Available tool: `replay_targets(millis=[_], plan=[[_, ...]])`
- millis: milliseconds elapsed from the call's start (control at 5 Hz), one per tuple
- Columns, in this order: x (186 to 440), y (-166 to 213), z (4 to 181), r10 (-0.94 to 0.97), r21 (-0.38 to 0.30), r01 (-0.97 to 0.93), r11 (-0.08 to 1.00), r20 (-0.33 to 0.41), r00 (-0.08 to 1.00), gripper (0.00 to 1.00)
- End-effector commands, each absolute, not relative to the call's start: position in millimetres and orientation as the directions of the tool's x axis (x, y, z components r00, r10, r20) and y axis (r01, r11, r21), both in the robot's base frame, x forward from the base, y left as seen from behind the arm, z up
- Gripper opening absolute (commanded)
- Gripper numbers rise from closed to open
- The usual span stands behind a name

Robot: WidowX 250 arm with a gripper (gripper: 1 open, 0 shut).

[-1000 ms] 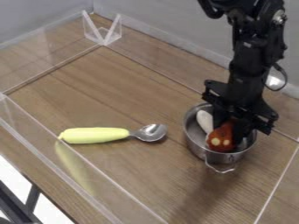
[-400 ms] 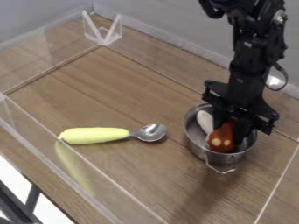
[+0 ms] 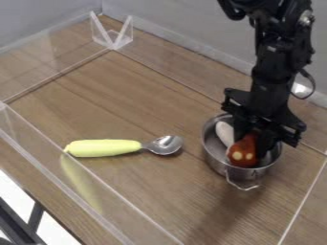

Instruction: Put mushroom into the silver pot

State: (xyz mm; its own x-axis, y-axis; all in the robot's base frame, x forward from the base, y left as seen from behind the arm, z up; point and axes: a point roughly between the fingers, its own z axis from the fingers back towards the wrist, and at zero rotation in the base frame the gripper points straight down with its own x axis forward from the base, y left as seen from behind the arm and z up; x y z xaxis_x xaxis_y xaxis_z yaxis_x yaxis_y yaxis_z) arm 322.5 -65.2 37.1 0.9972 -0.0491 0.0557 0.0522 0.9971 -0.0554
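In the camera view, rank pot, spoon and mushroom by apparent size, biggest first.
1. Spoon, longest overall, though the pot is bulkier.
2. Pot, partly hidden by the gripper.
3. Mushroom, clearly smallest.

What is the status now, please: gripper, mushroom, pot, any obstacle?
Gripper shut on mushroom, down inside silver pot. Not released yet. Spoon lies apart, left of pot; nothing blocking.

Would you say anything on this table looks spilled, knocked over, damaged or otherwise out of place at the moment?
Nothing stands out. The silver pot sits upright on the table, the gripper reaches down into it, shut on the mushroom, and the yellow-handled spoon lies flat beside the pot. Nothing is spilled.
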Motion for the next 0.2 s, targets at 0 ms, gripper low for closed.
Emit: replay_targets(millis=[0], plan=[[327.6, -63.1, 44.2, -0.031, -0.066, 0.036, 0.997, 0.078, 0.997, 0.00]])
